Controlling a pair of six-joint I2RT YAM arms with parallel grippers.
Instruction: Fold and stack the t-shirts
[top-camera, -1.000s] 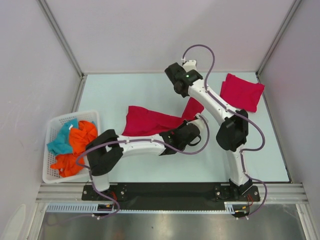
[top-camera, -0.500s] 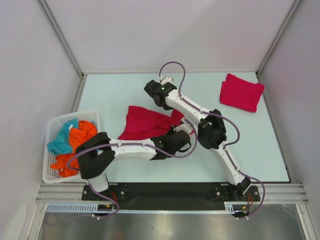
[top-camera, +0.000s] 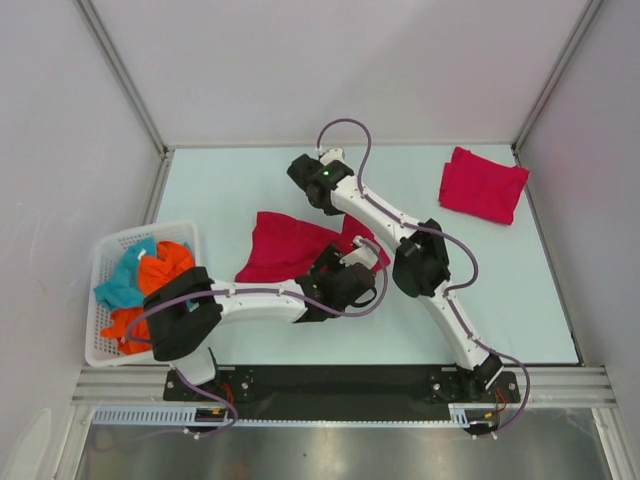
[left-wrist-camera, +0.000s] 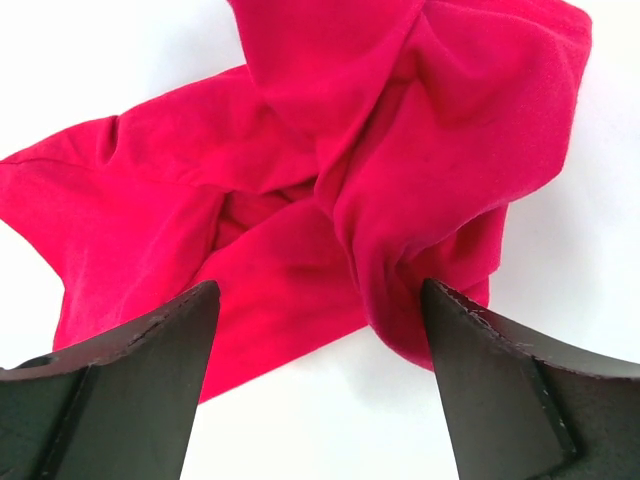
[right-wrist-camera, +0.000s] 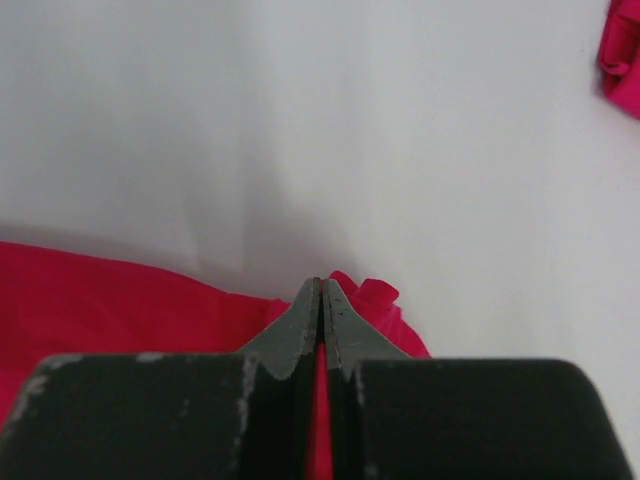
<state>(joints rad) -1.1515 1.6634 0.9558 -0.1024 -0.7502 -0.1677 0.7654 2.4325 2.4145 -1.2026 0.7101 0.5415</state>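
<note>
One white basket (top-camera: 108, 250), left, holds teal and orange clothes (top-camera: 160, 275). Centre of worktop (top-camera: 230, 185): crumpled crimson t-shirt (top-camera: 285, 245), your left gripper (left-wrist-camera: 320, 292) spread wide over it, right gripper (right-wrist-camera: 320, 285) pinching its edge. Far right: folded crimson t-shirt (top-camera: 483, 185). Count: two.

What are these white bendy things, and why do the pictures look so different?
They are two robot arms bolted to a table. One picture looks down from above; the other two come from cameras on the wrists. On the table lie a crumpled t-shirt in the middle and a folded t-shirt far right, both red. A white basket holds orange and teal clothes. The left gripper is open over the crumpled t-shirt, holding nothing. The right gripper is shut and seems to pinch its edge.
</note>
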